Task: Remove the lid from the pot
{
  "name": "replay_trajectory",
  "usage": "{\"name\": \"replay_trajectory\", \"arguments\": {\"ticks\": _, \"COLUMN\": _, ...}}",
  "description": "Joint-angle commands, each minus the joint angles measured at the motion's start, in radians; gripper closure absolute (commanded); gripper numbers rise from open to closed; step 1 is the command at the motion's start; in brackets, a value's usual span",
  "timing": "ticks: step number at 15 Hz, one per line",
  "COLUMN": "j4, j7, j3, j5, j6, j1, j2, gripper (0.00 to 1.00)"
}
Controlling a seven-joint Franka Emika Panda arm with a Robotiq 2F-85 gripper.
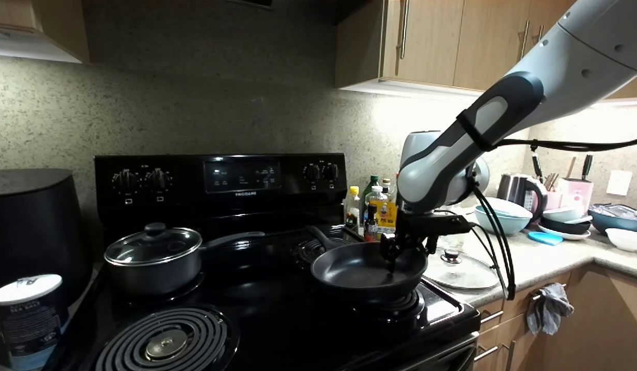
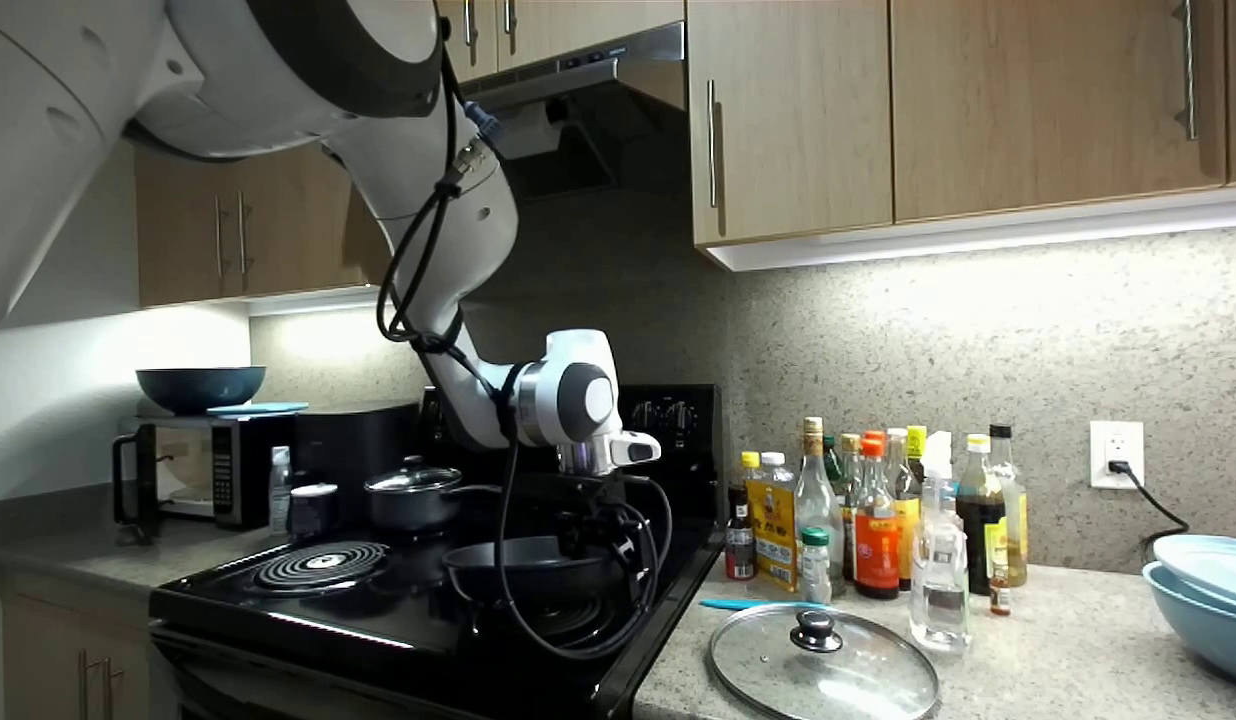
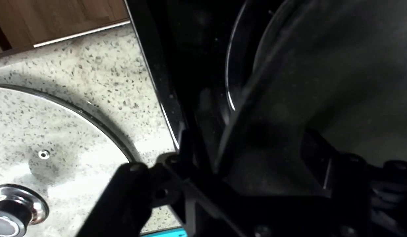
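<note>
The round glass lid (image 2: 823, 665) lies knob up on the speckled countertop (image 2: 1058, 630), just beside the black electric stove (image 1: 277, 304) and off the dark frying pan (image 1: 357, 265), which sits on a coil burner (image 1: 401, 304). The gripper (image 3: 248, 144) hangs down at the pan's edge, its fingers (image 3: 315, 154) standing well apart with the rim between them; it's so dark down there that I can't say whether either one touches it. Across the stovetop, a saucepan (image 1: 153, 281) has its own smaller glass lid (image 1: 148, 250) on. Bottles (image 2: 876, 545) stand crowded together on the countertop behind the round lid.
</note>
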Motion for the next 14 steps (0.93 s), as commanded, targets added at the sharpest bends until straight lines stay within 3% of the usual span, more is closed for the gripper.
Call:
{"name": "replay_trajectory", "arguments": {"ticks": 1, "j4": -0.053, "j7": -0.047, "j3": 0.012, "j5": -0.005, "j6": 0.012, "j1": -0.010, "j2": -0.035, "gripper": 0.47}}
{"name": "replay_trajectory", "arguments": {"ticks": 9, "j4": -0.070, "j7": -0.123, "j3": 0.010, "j5": -0.035, "j6": 0.029, "j1": -0.016, "j2": -0.055, "gripper": 0.97}}
{"name": "replay_trajectory", "arguments": {"ticks": 14, "j4": -0.073, "j7": -0.128, "j3": 0.008, "j5": -0.041, "j6": 0.047, "j1": -0.020, "j2": -0.062, "gripper": 0.96}}
